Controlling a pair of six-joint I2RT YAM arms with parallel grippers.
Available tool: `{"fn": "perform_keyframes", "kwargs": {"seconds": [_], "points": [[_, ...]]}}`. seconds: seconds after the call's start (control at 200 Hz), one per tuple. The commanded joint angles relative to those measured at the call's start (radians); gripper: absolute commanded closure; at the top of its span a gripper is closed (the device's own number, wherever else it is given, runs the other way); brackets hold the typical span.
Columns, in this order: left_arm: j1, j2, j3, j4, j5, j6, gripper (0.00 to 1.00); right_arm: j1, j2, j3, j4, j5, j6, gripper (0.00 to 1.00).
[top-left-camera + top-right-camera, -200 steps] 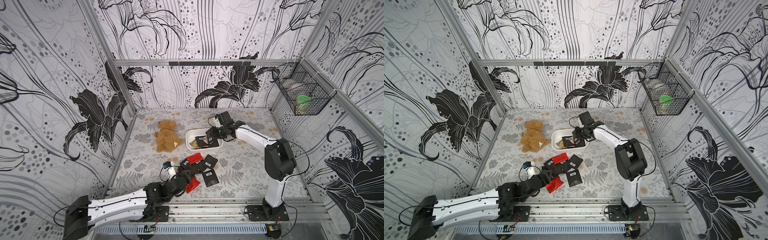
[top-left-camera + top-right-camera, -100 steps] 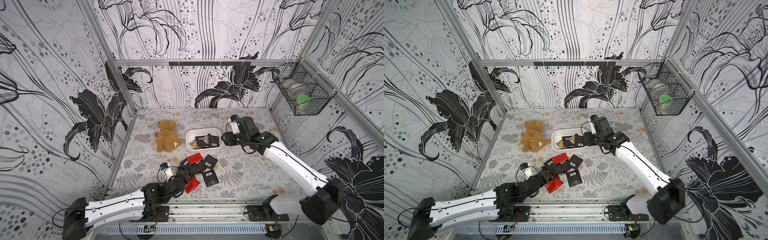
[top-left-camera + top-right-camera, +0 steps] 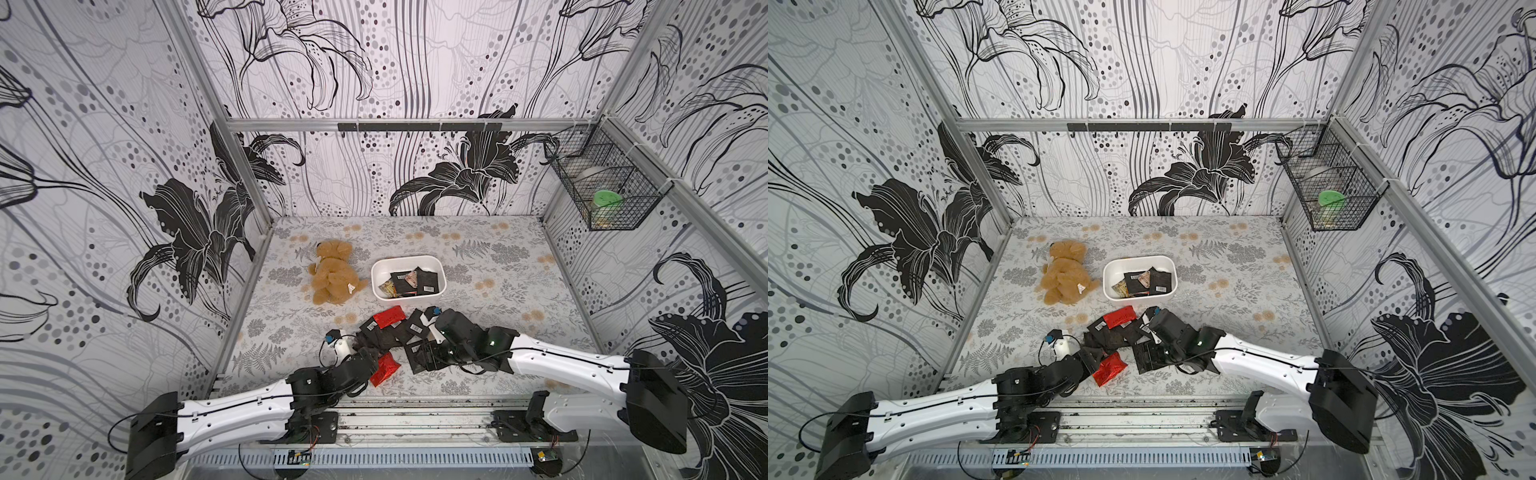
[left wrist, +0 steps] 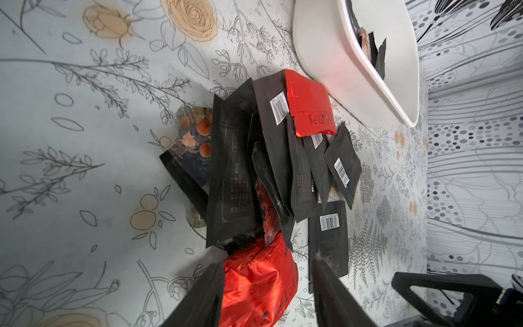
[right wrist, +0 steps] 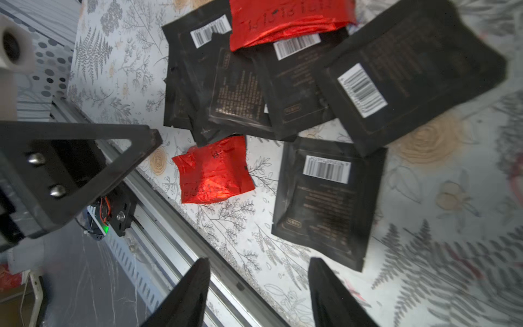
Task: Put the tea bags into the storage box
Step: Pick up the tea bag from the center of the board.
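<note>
**Both grippers down at the pile, nothing pinched yet**

My left gripper [image 4: 267, 260] is standing with its fingers apart on either side of the crumpled red sachet [image 4: 259, 291]. One finger is touching the foil and the other is showing a gap, so I am not calling it a grip. My right gripper [image 5: 259, 259] is hanging with its fingers spread and nothing between them, just short of a black sachet [image 5: 325, 203] lying flat.

Further out, the other tea bags are lying in an overlapping pile [image 3: 392, 330] near the front of the table [image 3: 498, 291]. A few are sitting in the box [image 3: 409, 258], which is standing beyond the pile, beside the bear [image 3: 332, 274].

What I am worrying about:
- The foil is looking slick and puffed, so a squeeze may shoot it out sideways.
- The left gripper's other finger is sitting just beside what I take for that same black sachet, and a lift may drag it along.
- Both arms are crowding one small patch, so a careless rise is risking a knock.
- A flat sachet is offering the right gripper's fingers no edge to bite.
</note>
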Motion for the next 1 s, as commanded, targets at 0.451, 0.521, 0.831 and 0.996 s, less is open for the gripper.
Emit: {"fn": "perform_keyframes", "kwargs": {"seconds": [0.451,0.521,0.831,0.996], "points": [[0.005,0.081,-0.089,0.177,0.111,-0.032,0.55,0.060,0.341,0.179,0.148,-0.042,0.016,0.44],[0.005,0.099,-0.098,0.201,0.127,-0.031,0.57,0.068,0.373,0.202,0.142,-0.039,0.012,0.44],[0.004,0.154,-0.107,0.214,0.142,-0.037,0.59,0.078,0.455,0.257,0.061,0.001,-0.012,0.44],[0.004,0.171,-0.105,0.215,0.145,-0.034,0.61,0.086,0.463,0.282,-0.016,0.067,-0.021,0.42]]}}
